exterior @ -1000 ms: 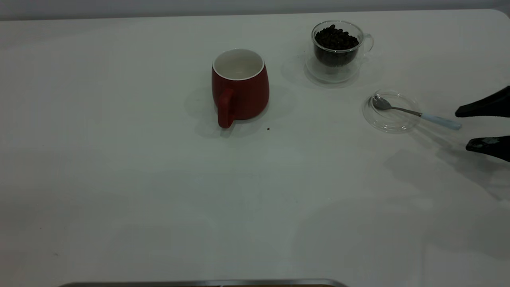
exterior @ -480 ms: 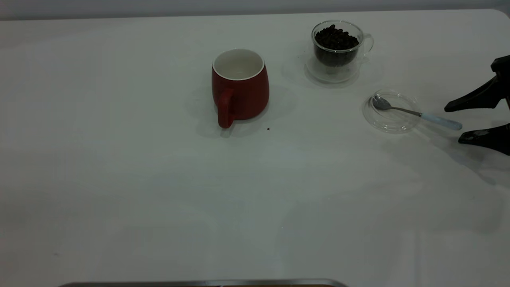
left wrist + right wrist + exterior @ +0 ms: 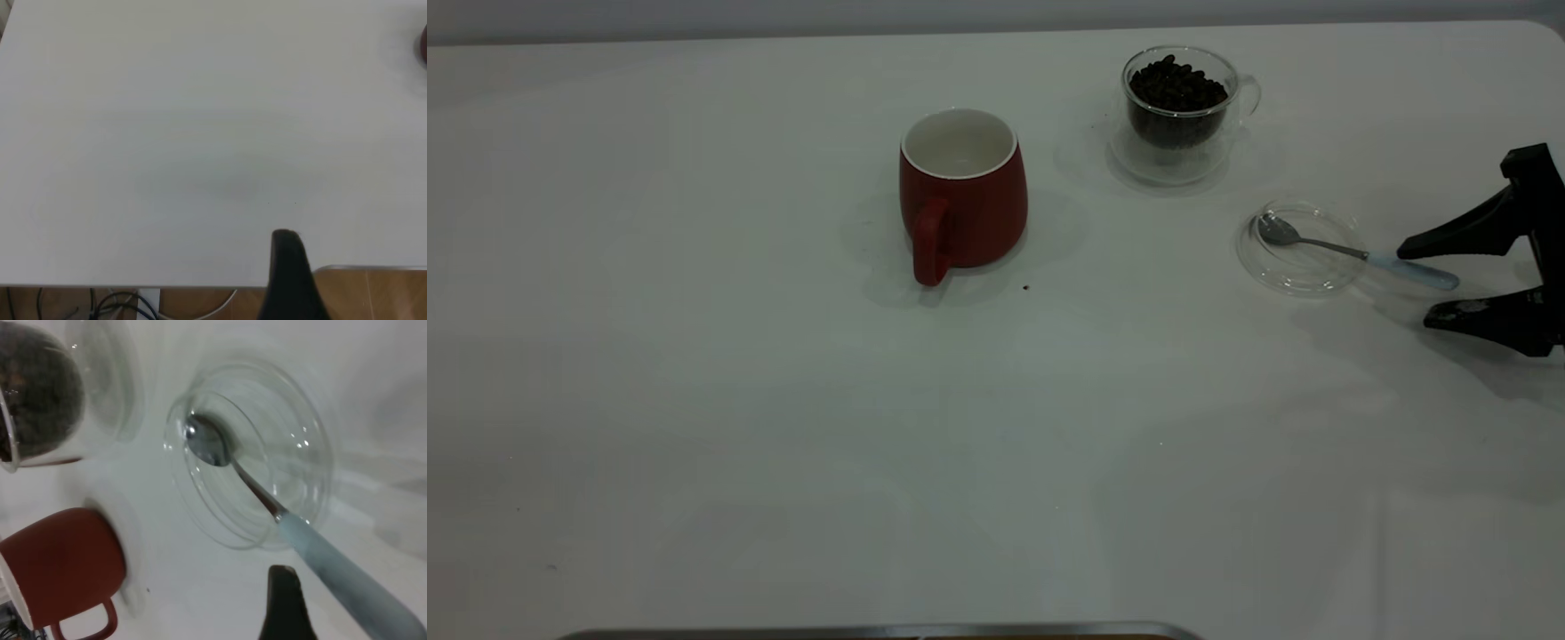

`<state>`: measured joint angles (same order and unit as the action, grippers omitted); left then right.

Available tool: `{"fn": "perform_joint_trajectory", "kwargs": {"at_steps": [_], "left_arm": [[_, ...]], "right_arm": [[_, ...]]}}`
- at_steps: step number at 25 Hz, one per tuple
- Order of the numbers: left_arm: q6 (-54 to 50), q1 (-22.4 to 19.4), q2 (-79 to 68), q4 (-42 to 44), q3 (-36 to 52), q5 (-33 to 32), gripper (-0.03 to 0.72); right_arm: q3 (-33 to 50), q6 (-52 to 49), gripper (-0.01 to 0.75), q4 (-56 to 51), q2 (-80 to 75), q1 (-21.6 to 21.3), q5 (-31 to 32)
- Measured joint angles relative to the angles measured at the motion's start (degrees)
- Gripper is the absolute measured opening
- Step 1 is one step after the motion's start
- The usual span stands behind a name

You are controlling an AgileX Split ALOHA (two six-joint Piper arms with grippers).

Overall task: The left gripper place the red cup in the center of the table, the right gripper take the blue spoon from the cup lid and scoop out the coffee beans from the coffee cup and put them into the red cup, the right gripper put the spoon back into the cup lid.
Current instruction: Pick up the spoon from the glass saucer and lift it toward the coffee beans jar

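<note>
Your right end effector [image 3: 1423, 283] hangs with fingers spread on either side of the blue spoon [image 3: 1356, 253] handle's tip. The spoon's bowl rests in the cup lid [image 3: 1300, 247], well right of the red cup [image 3: 963, 191] on the desk [image 3: 783, 427].

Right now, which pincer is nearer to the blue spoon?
Right. The right pincer is open around the blue spoon handle's end. The left pincer is off near the table edge, far from it.
</note>
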<state>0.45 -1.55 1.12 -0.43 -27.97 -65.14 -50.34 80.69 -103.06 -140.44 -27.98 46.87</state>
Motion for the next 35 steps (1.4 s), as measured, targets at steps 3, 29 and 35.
{"fn": "perform_joint_trajectory", "kwargs": {"at_steps": [3, 29, 35], "left_arm": [[0.0, 0.0, 0.0, 0.0, 0.0, 0.0, 0.577], [-0.1, 0.0, 0.0, 0.0, 0.0, 0.0, 0.577], [0.1, 0.0, 0.0, 0.0, 0.0, 0.0, 0.577]], "right_arm": [[-0.8, 0.2, 0.568, 0.0, -1.0, 0.0, 1.6], [-0.9, 1.2, 0.247, 0.0, -1.5, 0.6, 2.6], [-0.9, 1.6, 0.201, 0.0, -1.5, 0.6, 4.5]]}}
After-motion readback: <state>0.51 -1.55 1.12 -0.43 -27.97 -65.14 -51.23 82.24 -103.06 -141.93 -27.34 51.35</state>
